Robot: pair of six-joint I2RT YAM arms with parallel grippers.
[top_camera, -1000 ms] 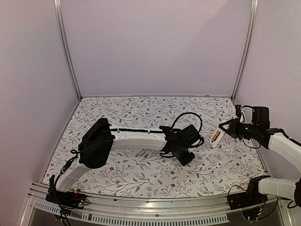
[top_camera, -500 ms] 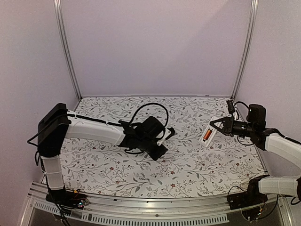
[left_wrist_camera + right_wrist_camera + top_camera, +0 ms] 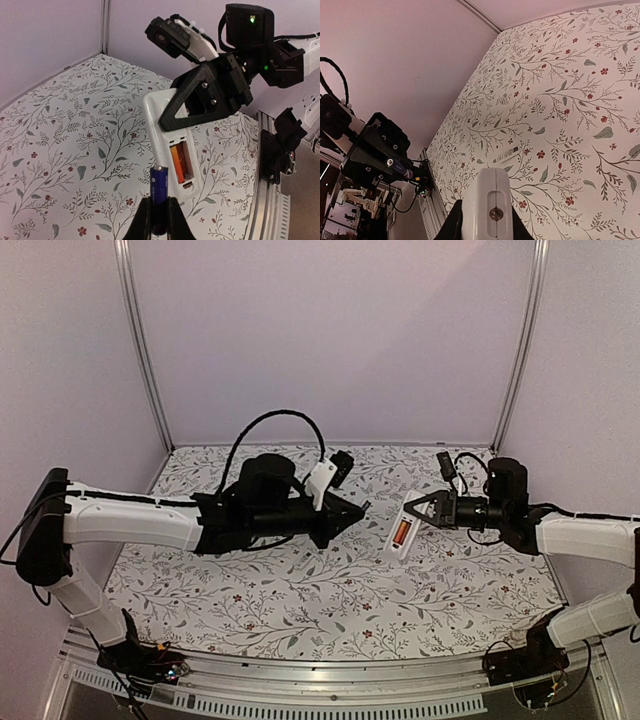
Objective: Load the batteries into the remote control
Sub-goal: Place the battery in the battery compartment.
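Note:
My right gripper [image 3: 416, 510] is shut on the upper end of the white remote control [image 3: 393, 546] and holds it tilted above the table. Its open back compartment faces my left gripper. The orange-red battery [image 3: 177, 162] sits in one slot, with an empty slot beside it. My left gripper [image 3: 159, 201] is shut on the dark battery [image 3: 160, 182], which stands upright between the fingers just short of the remote [image 3: 160, 117]. In the right wrist view the remote's end [image 3: 487, 200] fills the jaws, and the left gripper [image 3: 402, 172] shows far left.
The floral table mat [image 3: 300, 590] lies under both arms. A small printed strip [image 3: 506, 156] lies flat on the mat below the remote. Metal frame posts [image 3: 140, 350] and pale walls bound the back and sides. The rail [image 3: 330, 680] runs along the near edge.
My left arm has risen off the mat and swung left, bringing the dark battery up towards the remote. My right gripper has carried the remote leftwards and tilted it to face the left gripper.

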